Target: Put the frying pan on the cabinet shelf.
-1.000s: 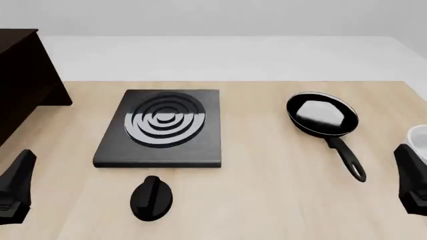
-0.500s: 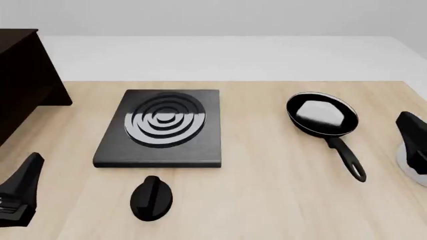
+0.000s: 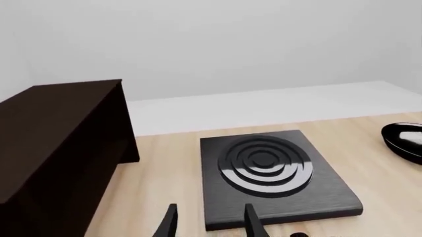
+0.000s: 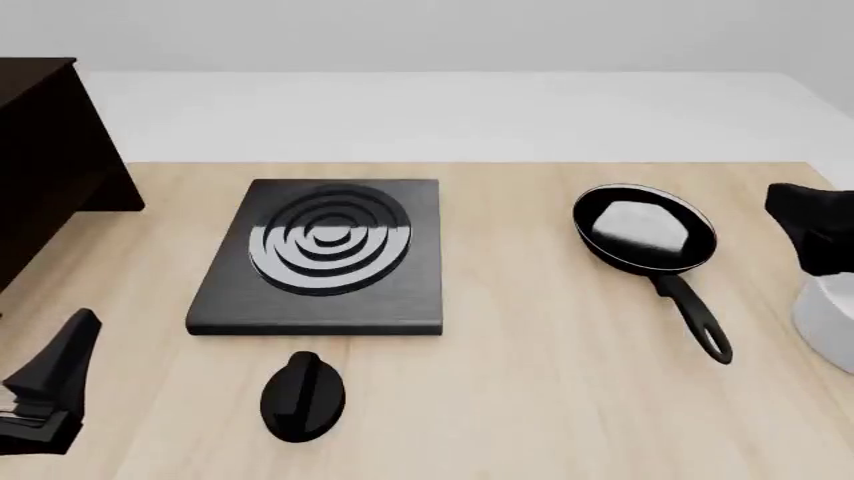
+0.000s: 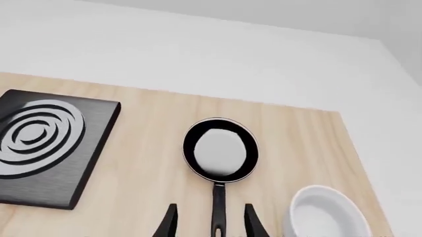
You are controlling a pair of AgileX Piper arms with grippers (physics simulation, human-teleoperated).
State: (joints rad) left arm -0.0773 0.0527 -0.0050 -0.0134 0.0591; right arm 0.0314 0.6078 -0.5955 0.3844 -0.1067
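Observation:
The frying pan (image 4: 645,229) lies on the light tabletop right of centre, glossy black, its long handle (image 4: 694,315) pointing toward the near edge. In the right wrist view the pan (image 5: 221,148) is ahead of my right gripper (image 5: 209,226), and its handle runs between the spread fingers in the picture. My right gripper (image 4: 803,228) hovers open at the table's right edge, just right of the pan. The dark cabinet shelf (image 4: 40,160) stands at the far left, seen large in the left wrist view (image 3: 59,148). My left gripper (image 4: 64,355) hangs open and empty near the front left corner.
A flat black stove plate (image 4: 320,255) with concentric rings lies mid-table. A black oval knob (image 4: 304,396) sits in front of it. A white bowl (image 4: 830,310) stands at the right edge beside the pan's handle, also in the right wrist view (image 5: 326,212).
My right gripper has risen and moved farther along the right edge, uncovering the white bowl. The left gripper has crept slightly forward and right. The pan has not moved.

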